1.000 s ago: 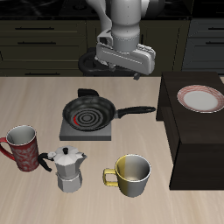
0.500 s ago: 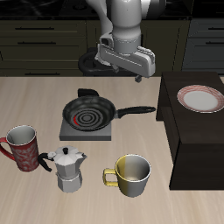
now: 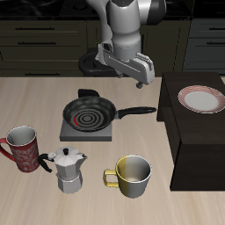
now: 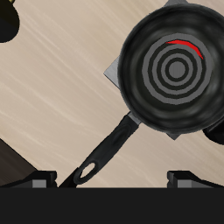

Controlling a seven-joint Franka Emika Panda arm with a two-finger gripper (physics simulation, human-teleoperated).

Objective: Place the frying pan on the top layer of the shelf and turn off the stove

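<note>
The black frying pan (image 3: pixel 89 112) sits on the small grey stove (image 3: pixel 87 132), its long handle (image 3: pixel 141 111) pointing toward the dark shelf (image 3: pixel 195 141). A small red arc shows in the pan. The stove's black knob (image 3: pixel 85 92) is at its rear edge. My gripper (image 3: pixel 140 83) hangs above the handle's end, clear of it. In the wrist view the pan (image 4: pixel 173 70) and its handle (image 4: pixel 109 150) lie below my gripper (image 4: pixel 112 178). The fingertips (image 4: pixel 38 178) stand wide apart and hold nothing. A corner of the stove (image 4: pixel 112 72) shows beside the pan.
A pink-rimmed white plate (image 3: pixel 201 99) lies on the shelf's top. A red mug (image 3: pixel 24 146), a metal moka pot (image 3: pixel 68 169) and a yellow-and-white mug (image 3: pixel 132 175) stand near the table's front edge. Dark cabinets run along the back.
My gripper has shifted slightly toward the shelf side and tilted a little above the handle. The pan and the other things have not moved.
</note>
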